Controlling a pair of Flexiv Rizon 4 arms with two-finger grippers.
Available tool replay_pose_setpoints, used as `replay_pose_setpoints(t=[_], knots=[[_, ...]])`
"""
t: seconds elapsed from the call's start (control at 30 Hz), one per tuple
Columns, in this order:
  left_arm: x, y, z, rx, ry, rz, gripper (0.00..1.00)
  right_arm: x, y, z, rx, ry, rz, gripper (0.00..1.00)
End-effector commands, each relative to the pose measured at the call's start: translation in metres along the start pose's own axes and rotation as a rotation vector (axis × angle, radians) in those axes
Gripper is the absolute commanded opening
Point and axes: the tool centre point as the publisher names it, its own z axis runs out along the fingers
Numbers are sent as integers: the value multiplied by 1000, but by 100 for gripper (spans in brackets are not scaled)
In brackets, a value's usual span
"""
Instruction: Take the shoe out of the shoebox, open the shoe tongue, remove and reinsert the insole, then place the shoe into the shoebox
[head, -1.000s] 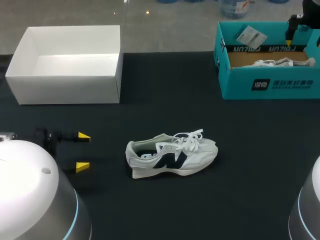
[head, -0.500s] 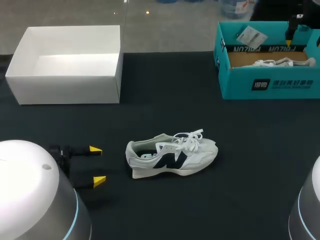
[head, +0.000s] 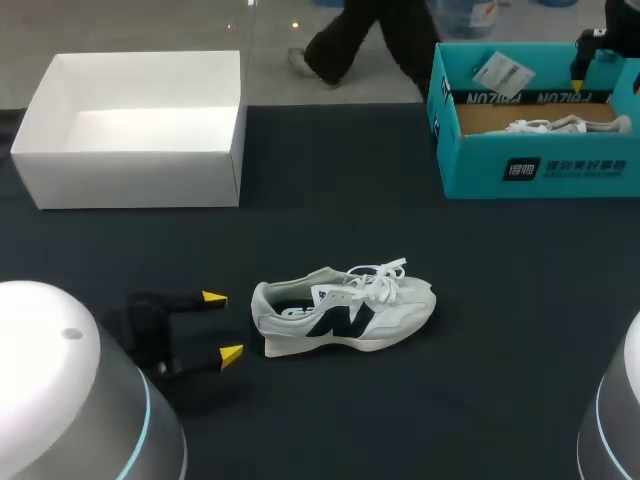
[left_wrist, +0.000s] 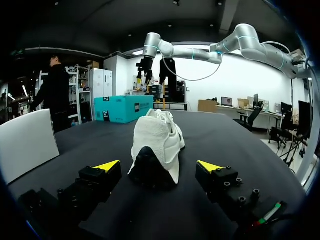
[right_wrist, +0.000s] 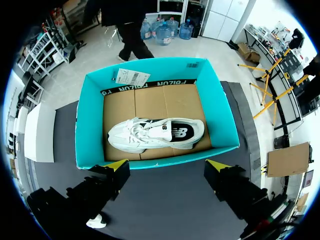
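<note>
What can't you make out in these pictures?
- Front of the insole in the grey shoe: head view, tongue and laces cover it.
- Its toe: left wrist view, heel blocks it.
- White shoe in the teal shoebox: head view, box wall hides its lower part.
- Paper tag on the shoebox: print too small, every view.

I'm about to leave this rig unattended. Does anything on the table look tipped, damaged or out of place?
Nothing stands out. The shoe on the table stands upright on its sole, its laces loose but tidy. A second shoe stands upright inside the teal shoebox, on the cardboard floor.
</note>
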Motion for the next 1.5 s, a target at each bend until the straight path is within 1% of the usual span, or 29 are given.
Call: replay_pose_setpoints(t=[0.03,0.1,0.53,0.9,1.17,1.5], knots=[[-4,3,16,0,-34,-21,100,0,0,0,-1,0,0,100],[-6,3,19,7,-35,-29,100,0,0,0,-1,0,0,100],[-8,5,45,-10,-21,-51,100,0,0,0,-1,0,0,100],[-3,10,64,-26,0,-60,100,0,0,0,-1,0,0,100],[-4,11,79,-39,4,-59,100,0,0,0,-1,0,0,100],[-8,12,86,-62,19,-49,100,0,0,0,-1,0,0,100]])
